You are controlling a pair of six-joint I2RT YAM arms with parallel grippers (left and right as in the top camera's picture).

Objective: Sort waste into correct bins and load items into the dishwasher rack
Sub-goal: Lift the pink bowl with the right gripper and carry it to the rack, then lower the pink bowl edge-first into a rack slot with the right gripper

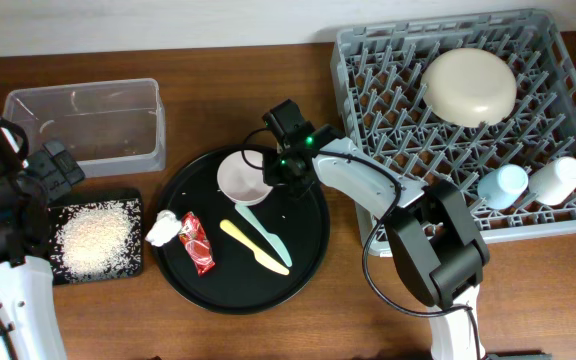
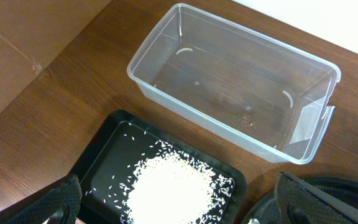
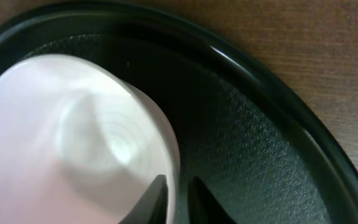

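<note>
Item in hand: bowl (image 1: 243, 178), pinkish-white, upright on the back part of the round tray (image 1: 308, 255), which sits mid-surface (image 1: 218, 60) toward the front edge. My right fingers (image 3: 209, 204) are closed across its rim, one inside and one outside. Handling, by my estimate: stiff and glossy, so slippery; light enough for a rim pinch, but liable to swing or chip if knocked. The rim is the only sensible hold. Destination: rack (image 1: 368, 60) at the right back corner, already carrying the plate (image 1: 470, 86), blue cup (image 1: 503, 185) and white cup (image 1: 556, 180). My left fingers (image 2: 58, 205) stand wide apart and empty above the flat black tray (image 2: 104, 149) of rice (image 2: 166, 193), beside the clear tub (image 2: 229, 81), near the left edge. Overhead view alone lists the tissue (image 1: 162, 230), wrapper (image 1: 197, 243), mint utensil (image 1: 265, 232) and yellow utensil (image 1: 253, 247) on the round tray. Right wrist view alone shows the rim between my fingers. Left wrist view alone shows the tub bare but for a few specks.
</note>
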